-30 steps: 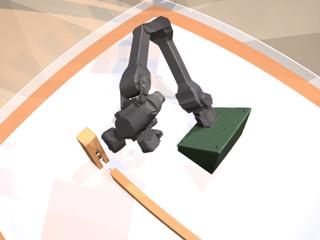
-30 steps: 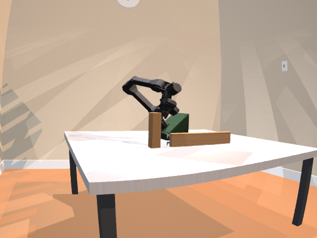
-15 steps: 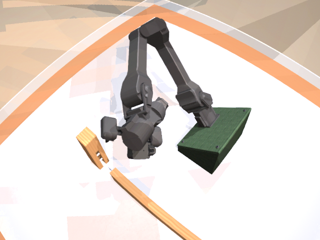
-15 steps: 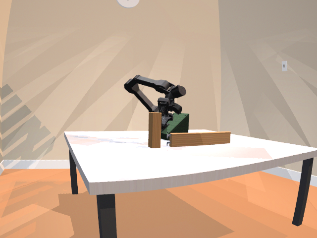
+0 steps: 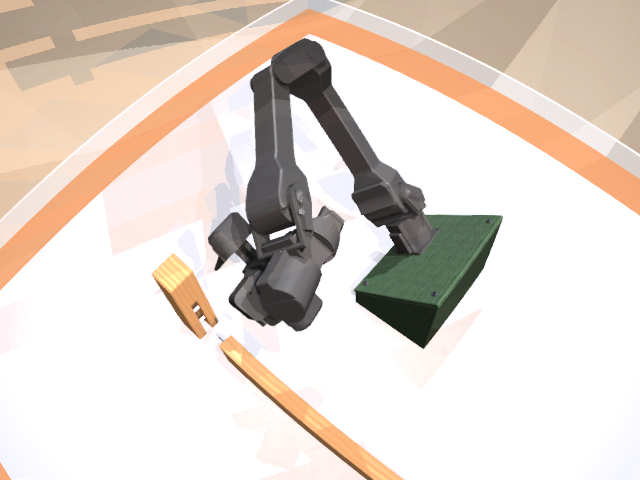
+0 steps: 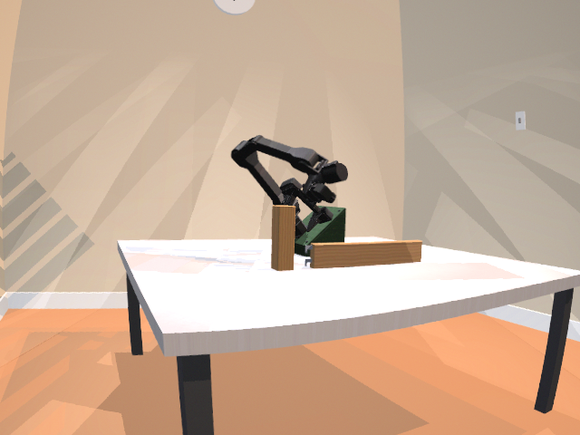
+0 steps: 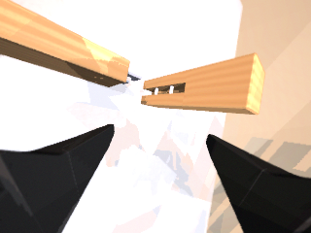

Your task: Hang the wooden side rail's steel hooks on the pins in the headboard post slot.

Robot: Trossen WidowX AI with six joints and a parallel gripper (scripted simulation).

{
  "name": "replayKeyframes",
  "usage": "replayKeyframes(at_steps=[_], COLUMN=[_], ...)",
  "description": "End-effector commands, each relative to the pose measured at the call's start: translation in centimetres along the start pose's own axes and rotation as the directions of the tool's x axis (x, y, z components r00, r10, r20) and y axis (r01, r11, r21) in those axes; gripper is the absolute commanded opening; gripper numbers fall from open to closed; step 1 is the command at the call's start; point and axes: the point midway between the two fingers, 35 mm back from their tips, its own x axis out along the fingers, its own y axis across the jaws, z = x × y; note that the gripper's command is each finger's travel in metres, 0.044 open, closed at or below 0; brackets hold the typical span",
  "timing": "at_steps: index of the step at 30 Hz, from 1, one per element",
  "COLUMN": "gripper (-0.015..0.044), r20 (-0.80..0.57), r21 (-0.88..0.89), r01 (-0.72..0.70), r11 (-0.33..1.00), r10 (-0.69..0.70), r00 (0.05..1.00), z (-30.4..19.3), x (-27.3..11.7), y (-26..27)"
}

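The wooden post [image 5: 180,289] [image 6: 283,238] [image 7: 219,84] stands upright on the table. Two pale pins show in its slot in the wrist view, one of them the upper pin [image 7: 171,89]. The wooden rail [image 5: 299,405] [image 6: 365,255] [image 7: 53,44] lies along the table on its narrow edge, its near end facing the slot side across a small gap. Steel hooks [image 6: 307,262] [image 7: 132,78] stick out of that end, apart from the pins. My gripper [image 7: 160,132] is wide open and empty, above the table and clear of both pieces. Its fingertips are hard to make out in the top and exterior views.
The arm is mounted on a green wedge-shaped base [image 5: 398,268] [image 6: 334,229], on the arm's side of the post and rail. The white table [image 6: 281,304] carries everything. The arm's folded links hang between the base and the post in the top view.
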Motion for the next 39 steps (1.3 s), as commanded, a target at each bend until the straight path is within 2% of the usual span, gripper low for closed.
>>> replayKeyframes(at_steps=[1, 8, 15, 39], gripper=[0.0440, 0.0440, 0.0440, 0.0440], r20=[0.025, 0.045, 0.071, 0.071], r21=[0.639, 0.842, 0.961, 0.963], r01=[0.075, 0.052, -0.011, -0.013], r11=[0.766, 0.536, 0.275, 0.268], r10=[-0.118, -0.166, -0.207, -0.209], r00=[0.993, 0.985, 0.976, 0.975], z=[1.08, 1.60, 1.92, 1.93], x=[-0.23, -0.38, -0.59, -0.59], y=[0.34, 0.53, 0.66, 0.66])
